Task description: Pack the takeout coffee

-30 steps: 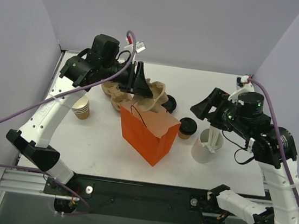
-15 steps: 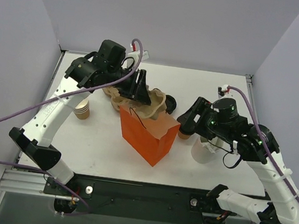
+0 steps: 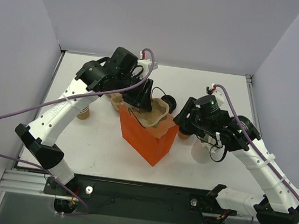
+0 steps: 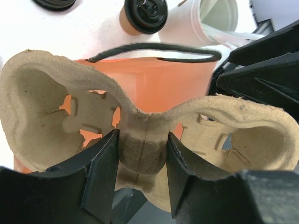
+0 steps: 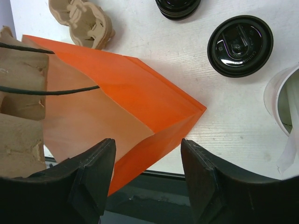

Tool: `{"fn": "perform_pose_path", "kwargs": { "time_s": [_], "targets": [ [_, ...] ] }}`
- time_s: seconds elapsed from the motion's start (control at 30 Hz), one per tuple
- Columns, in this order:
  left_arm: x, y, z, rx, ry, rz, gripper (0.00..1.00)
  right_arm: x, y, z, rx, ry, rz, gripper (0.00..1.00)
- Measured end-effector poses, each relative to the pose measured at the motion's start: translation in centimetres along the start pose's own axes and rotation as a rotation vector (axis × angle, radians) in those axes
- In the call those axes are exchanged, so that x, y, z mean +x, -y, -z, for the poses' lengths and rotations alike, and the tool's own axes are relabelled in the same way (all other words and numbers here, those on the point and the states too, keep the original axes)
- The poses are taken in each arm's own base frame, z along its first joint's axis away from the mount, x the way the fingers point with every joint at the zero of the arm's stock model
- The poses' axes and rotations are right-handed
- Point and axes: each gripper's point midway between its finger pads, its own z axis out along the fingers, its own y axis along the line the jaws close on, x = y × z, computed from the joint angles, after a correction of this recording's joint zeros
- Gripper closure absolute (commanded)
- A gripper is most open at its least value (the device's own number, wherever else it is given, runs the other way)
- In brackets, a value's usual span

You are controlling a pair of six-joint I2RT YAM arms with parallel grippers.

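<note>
My left gripper is shut on the middle ridge of a tan pulp cup carrier and holds it at the open mouth of the orange bag. My right gripper is open and empty, with its fingers straddling the bag's right top corner without touching it. The takeout coffee, a tan cup with a black lid, stands on the table just right of the bag. In the top view my right arm mostly hides it.
A tall white cup stands right of the coffee. A stack of black lids lies behind the bag. More pulp carriers and tan cups sit at the left.
My left gripper carried the carrier down to the bag's mouth. My right gripper moved left from the white cup to the bag's right corner.
</note>
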Motion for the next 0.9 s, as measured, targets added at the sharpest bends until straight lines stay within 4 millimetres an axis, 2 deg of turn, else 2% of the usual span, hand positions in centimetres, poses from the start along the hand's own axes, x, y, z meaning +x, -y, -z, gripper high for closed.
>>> {"fn": "perform_pose_path", "kwargs": {
  "time_s": [0.23, 0.57, 0.67, 0.9],
  "targets": [
    [1.1, -0.4, -1.1, -0.063, -0.045, -0.023, 0.58, 0.7, 0.6, -0.8, 0.019, -0.016, 0.007, 0.45],
    [1.5, -0.7, -1.5, -0.123, -0.061, -0.042, 0.59, 1.5, -0.4, -0.6, -0.015, -0.03, 0.014, 0.45],
    [1.5, -0.8, -1.8, -0.139, -0.064, -0.051, 0.6, 1.7, -0.5, -0.8, -0.016, -0.034, 0.007, 0.48],
    [2.1, -1.3, -2.6, -0.182, -0.098, -0.067, 0.6, 2.8, 0.0, -1.7, 0.0, -0.053, 0.006, 0.62]
  ]
}}
